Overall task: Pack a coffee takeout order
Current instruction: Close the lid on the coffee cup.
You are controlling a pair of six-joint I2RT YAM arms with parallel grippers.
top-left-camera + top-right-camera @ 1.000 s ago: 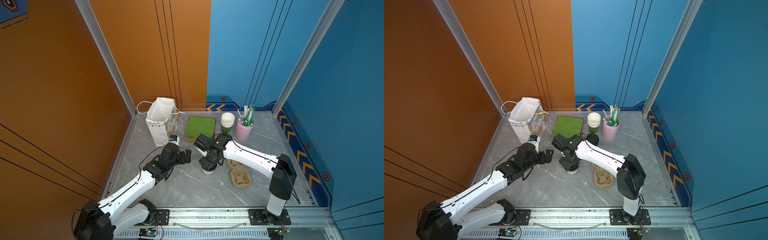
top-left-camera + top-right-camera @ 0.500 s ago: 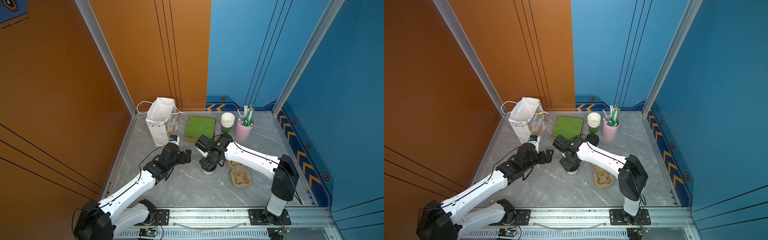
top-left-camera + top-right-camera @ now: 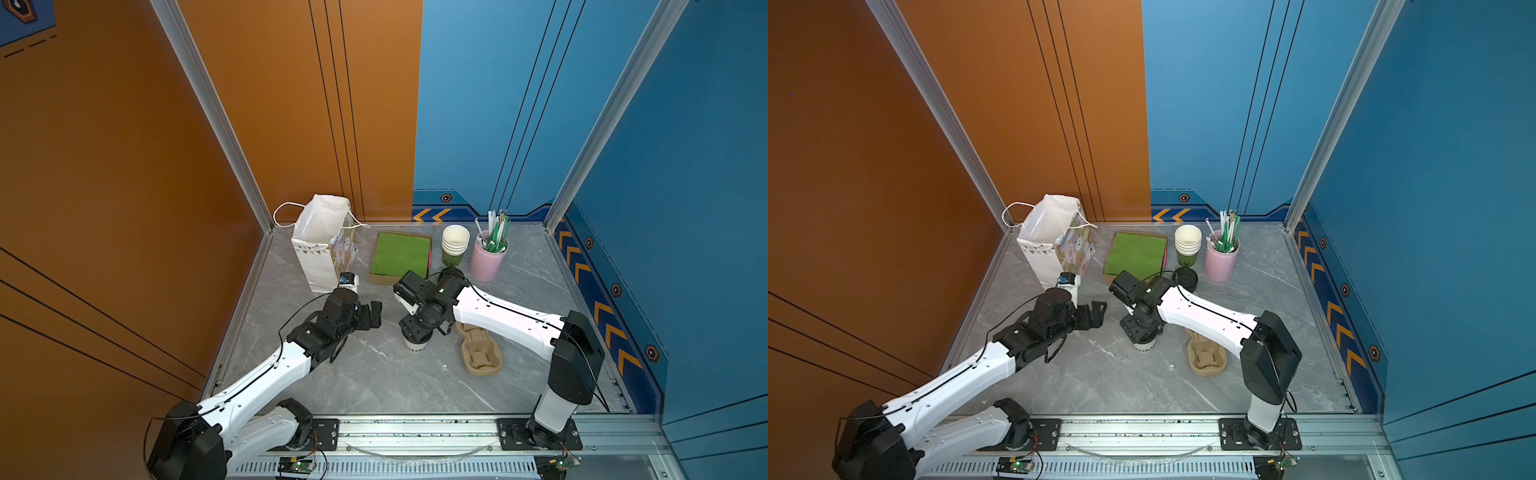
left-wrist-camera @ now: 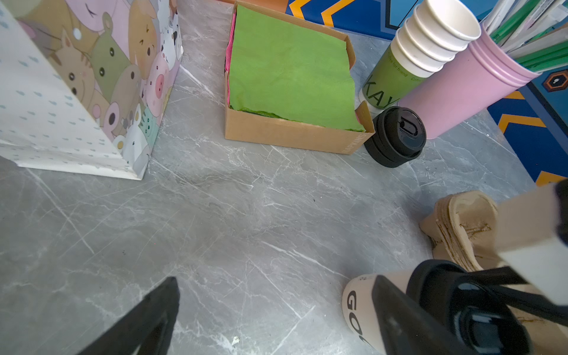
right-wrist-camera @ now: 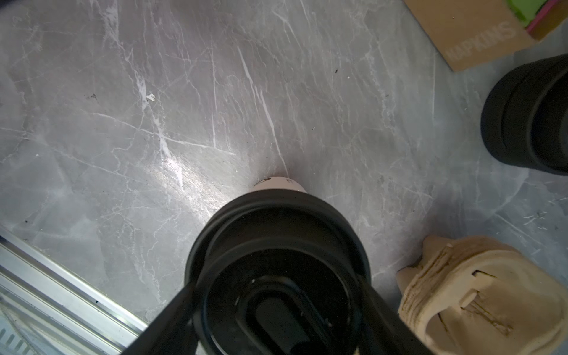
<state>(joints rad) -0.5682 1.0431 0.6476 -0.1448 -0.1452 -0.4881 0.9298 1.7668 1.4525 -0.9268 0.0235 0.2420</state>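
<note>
A small white paper cup (image 3: 417, 344) (image 3: 1145, 344) with dark lettering stands mid-table. A round black lid (image 5: 276, 246) sits on top of it. My right gripper (image 3: 417, 330) (image 5: 278, 313) reaches down over the cup, its fingers pressed against the lid's rim on both sides. My left gripper (image 3: 372, 316) (image 4: 276, 285) hovers just left of the cup (image 4: 356, 304), open wide and holding nothing. Green napkins (image 3: 401, 253) (image 4: 289, 67) lie in a cardboard box at the back.
A white paper bag (image 3: 322, 241) stands open at the back left. Stacked cups (image 3: 455, 245), a pink tin of straws (image 3: 487, 259) and spare black lids (image 4: 396, 135) stand behind the right arm. Beige pulp carriers (image 3: 480, 351) lie right of the cup.
The right arm has shifted very slightly while staying over the cup. The left arm has not moved.
</note>
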